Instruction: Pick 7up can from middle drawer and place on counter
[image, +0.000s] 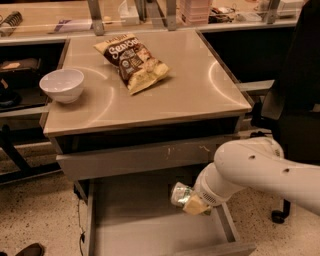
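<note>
Gripper (191, 201) sits low centre-right of frame, over the open middle drawer (131, 222), tan fingers (197, 205) clamped on the 7up can (179, 194). Can is tipped on its side and looks clear of the drawer floor, near the drawer's right wall and just under the shut drawer front above.

White arm (260, 170) enters from the right edge and hides the upper part of the drawer's right wall.

Overhead of the can:
- shut grey drawer front (135, 159), pale scratches on it
- front edge of the counter (200, 97), which overhangs both

On the counter:
- chip bag (132, 60), brown and yellow, lying flat upper centre
- white bowl (62, 85), upright, near the left edge
- the two are well apart; right half is bare glossy tan with glare arcs

Surroundings:
- black chair (295, 105) hard against the right edge, caster visible behind the arm
- dark side shelves (20, 75) on the left
- speckled terrazzo floor (30, 215)
- dark shoe tip (31, 248) at lower left
- lit bench (45, 17) with clutter along the top of frame
</note>
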